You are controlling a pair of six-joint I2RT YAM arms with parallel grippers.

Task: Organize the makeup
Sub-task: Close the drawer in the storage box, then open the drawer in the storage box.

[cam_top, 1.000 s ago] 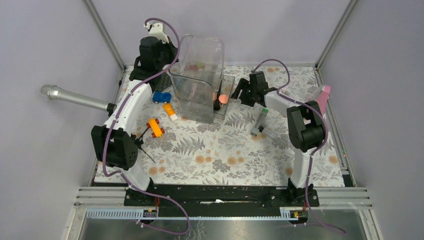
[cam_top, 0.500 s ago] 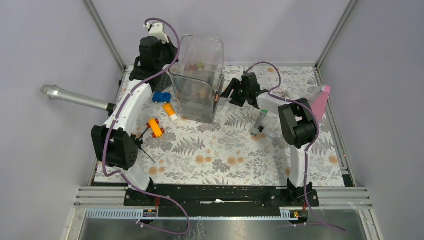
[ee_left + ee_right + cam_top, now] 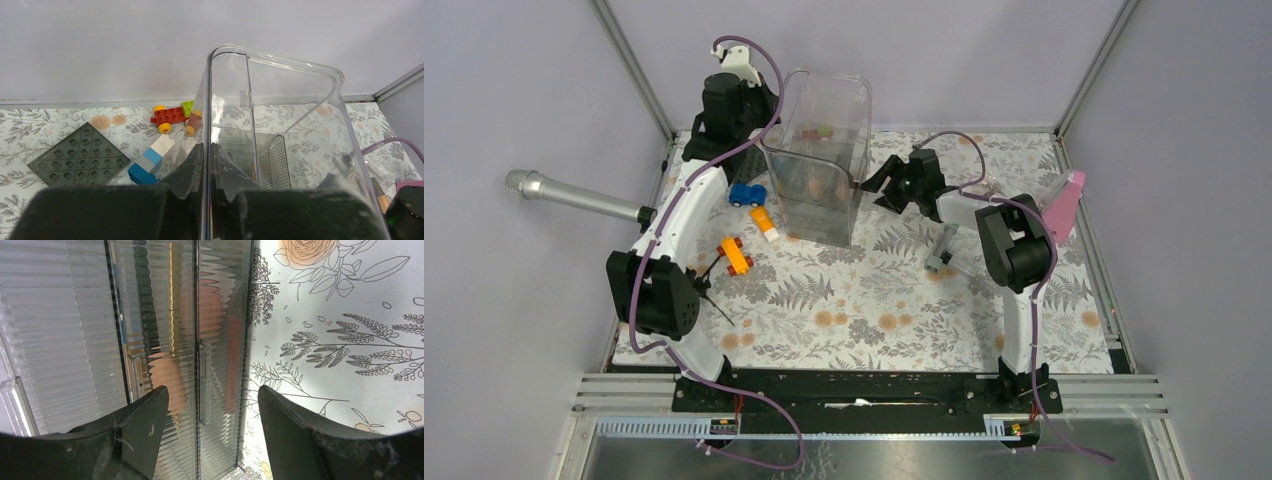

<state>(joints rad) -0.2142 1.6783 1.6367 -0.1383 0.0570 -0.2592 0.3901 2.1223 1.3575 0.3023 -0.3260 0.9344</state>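
Floral tabletop (image 3: 874, 300) bears one clear bin (image 3: 819, 150), one tube (image 3: 944, 243).

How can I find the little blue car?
Look for the tall clear bin at the back of the table. The blue car sits just left of it. The other car, nearer the front, is orange.

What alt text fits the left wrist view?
The left gripper is shut on the near wall of a tall clear bin. To its left on the floral tablecloth lie a grey studded plate, blue and white blocks and a red toy car with yellow wheels.
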